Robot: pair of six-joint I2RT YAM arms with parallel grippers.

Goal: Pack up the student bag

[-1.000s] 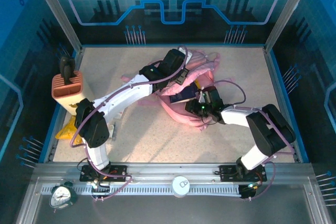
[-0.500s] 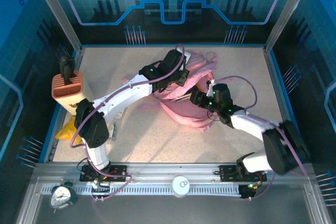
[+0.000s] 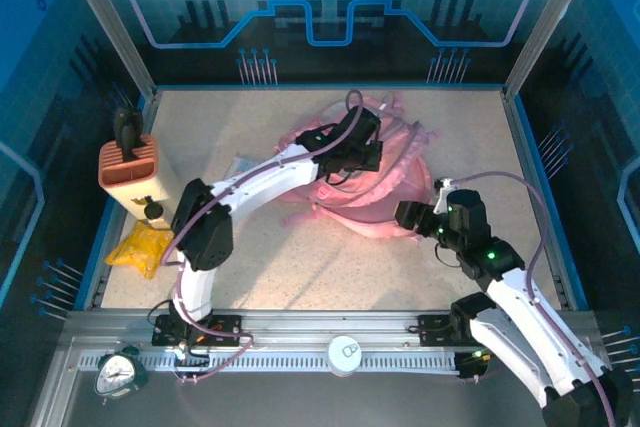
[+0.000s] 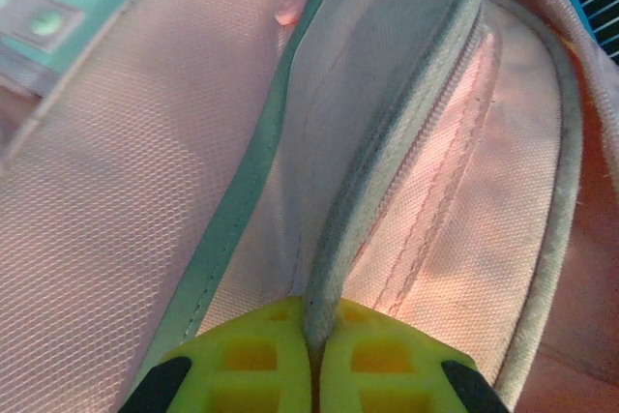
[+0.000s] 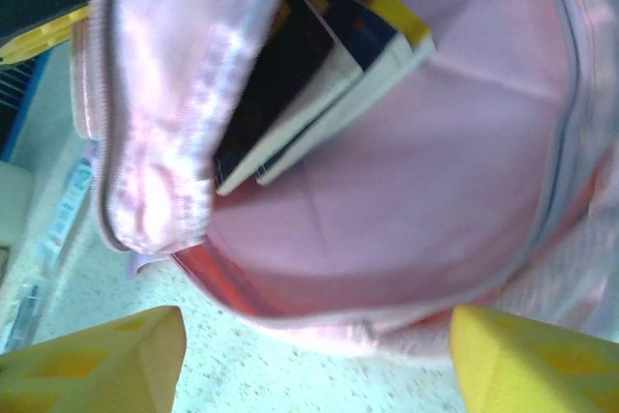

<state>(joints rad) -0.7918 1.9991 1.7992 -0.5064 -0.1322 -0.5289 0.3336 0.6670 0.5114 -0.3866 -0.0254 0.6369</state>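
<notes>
- Right gripper (image 3: 412, 215): a second ago it was at the mouth of the student bag (image 3: 365, 187). It has since drawn back and now sits just beside the bag's near right side, jaws spread wide, nothing between them.
- Books (image 5: 319, 74) stand inside the bag, so that drop looks complete.
- Left gripper (image 4: 314, 336): pressed together on the bag's zip-edged rim. It has carried the rim slightly to the right and frontward, keeping the mouth open.
- The bag lies centre-rear on the table (image 3: 300, 272).
- Surface: pale, speckled. An orange ribbed box (image 3: 128, 172) and a yellow packet (image 3: 140, 247) sit at the left edge, the packet probably still to pack.
- Room: blue panelled enclosure with a metal frame.
</notes>
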